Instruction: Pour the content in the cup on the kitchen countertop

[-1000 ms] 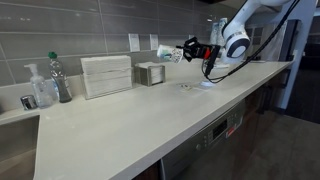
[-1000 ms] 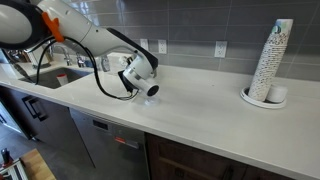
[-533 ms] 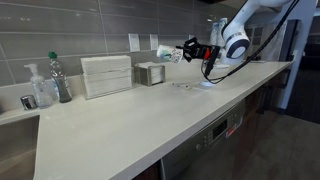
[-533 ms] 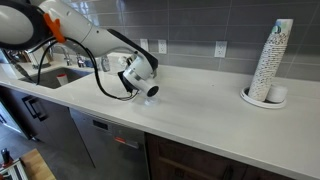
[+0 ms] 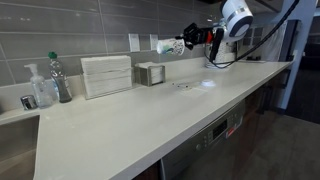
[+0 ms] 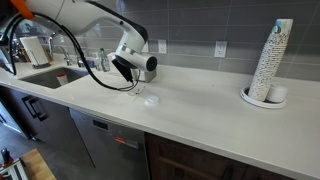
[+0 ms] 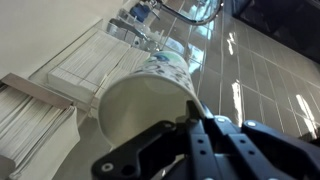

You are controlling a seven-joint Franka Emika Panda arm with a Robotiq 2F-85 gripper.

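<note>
My gripper (image 5: 192,40) is shut on the small white cup with the blue-green pattern (image 5: 176,45) and holds it on its side, well above the cream-white kitchen countertop (image 5: 150,125). In the wrist view the cup (image 7: 150,95) lies sideways in the jaws (image 7: 168,128), its mouth facing the camera and its inside looking empty. A few small pale bits of the content (image 5: 185,86) lie on the counter below. In an exterior view they show as a small pale patch (image 6: 150,99) under the raised gripper (image 6: 120,66), on the countertop (image 6: 210,115); the cup is hidden there.
A stack of white paper towels (image 5: 106,75), a small square holder (image 5: 150,73), a green-capped bottle (image 5: 60,78) and a soap dispenser (image 5: 38,88) stand along the grey tiled wall. A tall stack of patterned cups (image 6: 270,60) stands far along the counter. A sink (image 6: 45,75) lies behind the arm.
The arm has risen a little higher above the counter, carrying the cup. The pale bits stay on the counter.
</note>
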